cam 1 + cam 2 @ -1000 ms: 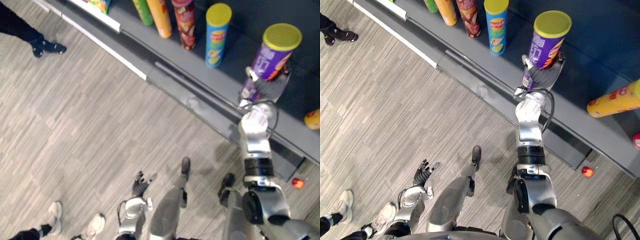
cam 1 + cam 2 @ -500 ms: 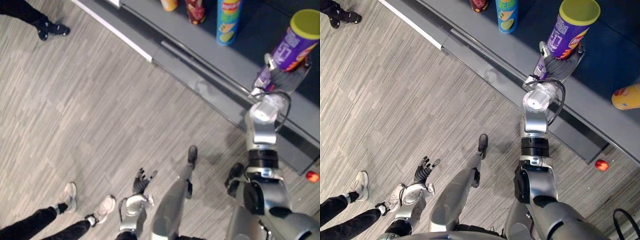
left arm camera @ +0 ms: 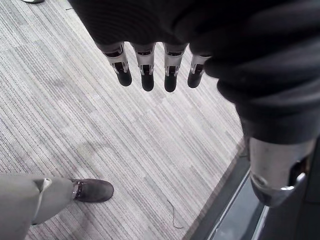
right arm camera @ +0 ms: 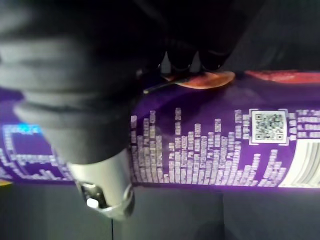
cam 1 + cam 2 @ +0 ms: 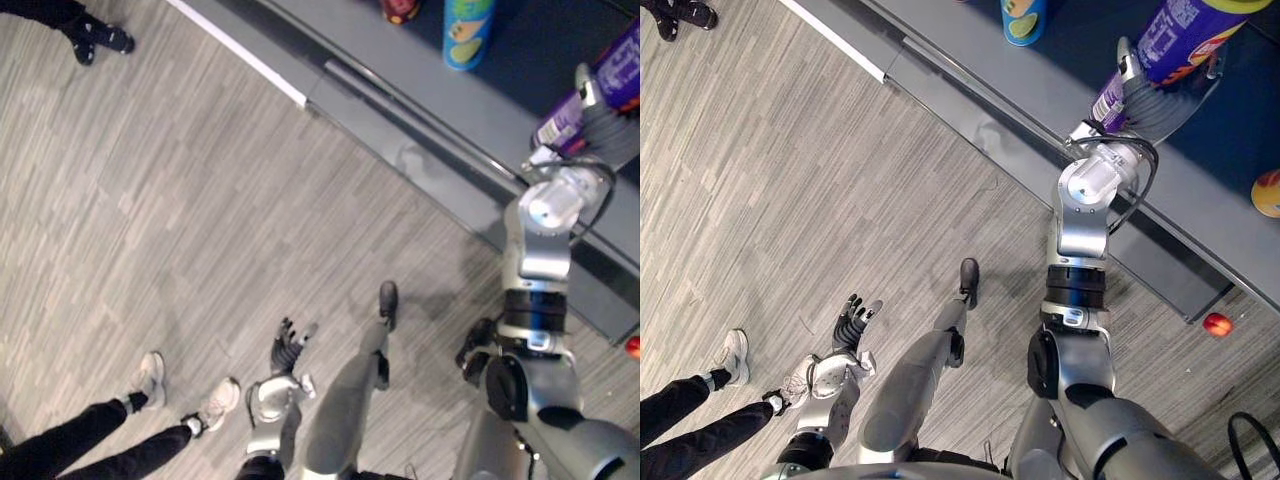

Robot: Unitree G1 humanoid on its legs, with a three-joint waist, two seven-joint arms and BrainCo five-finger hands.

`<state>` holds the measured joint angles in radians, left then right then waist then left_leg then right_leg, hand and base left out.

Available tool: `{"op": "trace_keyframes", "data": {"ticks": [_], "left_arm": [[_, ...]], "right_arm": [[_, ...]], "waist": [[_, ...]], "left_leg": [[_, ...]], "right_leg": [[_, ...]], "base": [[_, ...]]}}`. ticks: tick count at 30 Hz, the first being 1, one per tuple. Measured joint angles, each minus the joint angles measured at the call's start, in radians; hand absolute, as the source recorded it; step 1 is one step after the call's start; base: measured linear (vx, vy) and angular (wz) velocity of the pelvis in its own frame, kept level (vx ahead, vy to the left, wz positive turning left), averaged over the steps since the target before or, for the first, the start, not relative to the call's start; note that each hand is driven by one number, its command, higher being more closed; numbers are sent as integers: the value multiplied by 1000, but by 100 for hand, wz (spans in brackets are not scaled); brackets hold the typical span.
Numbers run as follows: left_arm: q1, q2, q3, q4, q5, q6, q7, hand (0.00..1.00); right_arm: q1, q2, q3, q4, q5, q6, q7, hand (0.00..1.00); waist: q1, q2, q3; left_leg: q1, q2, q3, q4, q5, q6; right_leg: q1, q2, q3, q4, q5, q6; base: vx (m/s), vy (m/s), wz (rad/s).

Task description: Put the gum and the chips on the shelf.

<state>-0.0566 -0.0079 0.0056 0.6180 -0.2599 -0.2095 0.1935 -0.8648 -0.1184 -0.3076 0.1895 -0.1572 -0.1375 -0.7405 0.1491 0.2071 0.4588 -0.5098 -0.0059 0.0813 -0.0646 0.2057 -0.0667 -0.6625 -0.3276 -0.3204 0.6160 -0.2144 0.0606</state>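
Observation:
A purple chips can with white print (image 5: 1180,30) is held upright over the grey shelf (image 5: 395,65) at the upper right. My right hand (image 5: 1148,98) is shut on it from the side. Up close, the fingers (image 4: 190,61) curl over the can (image 4: 210,150) and the thumb (image 4: 102,187) lies along its other side. Whether its base rests on the shelf is hidden. My left hand (image 5: 288,346) hangs low over the floor, open and empty, its fingers (image 3: 146,70) straight.
A blue can (image 5: 468,30) and a red one (image 5: 400,8) stand further left on the shelf; an orange can (image 5: 1268,192) stands at its right. A small red ball (image 5: 1217,324) is on the floor. One person's shoes (image 5: 150,382) are lower left, another's (image 5: 95,35) upper left.
The camera has tipped down, so the shelf has slid up in the picture. My right hand stays shut on the purple can. The person at the lower left has stepped closer.

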Motion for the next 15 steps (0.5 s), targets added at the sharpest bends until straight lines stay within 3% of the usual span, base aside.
{"op": "trace_keyframes", "data": {"ticks": [15], "left_arm": [[-2, -34, 2, -56, -17, -1, -3, 0]], "right_arm": [[-56, -41, -1, -55, 2, 0, -14, 100]], "waist": [[1, -1, 0]], "left_leg": [[-77, 16, 85, 33, 6, 10]], "right_leg": [[-75, -17, 2, 31, -1, -1]], "base": [[-14, -55, 2]]}}
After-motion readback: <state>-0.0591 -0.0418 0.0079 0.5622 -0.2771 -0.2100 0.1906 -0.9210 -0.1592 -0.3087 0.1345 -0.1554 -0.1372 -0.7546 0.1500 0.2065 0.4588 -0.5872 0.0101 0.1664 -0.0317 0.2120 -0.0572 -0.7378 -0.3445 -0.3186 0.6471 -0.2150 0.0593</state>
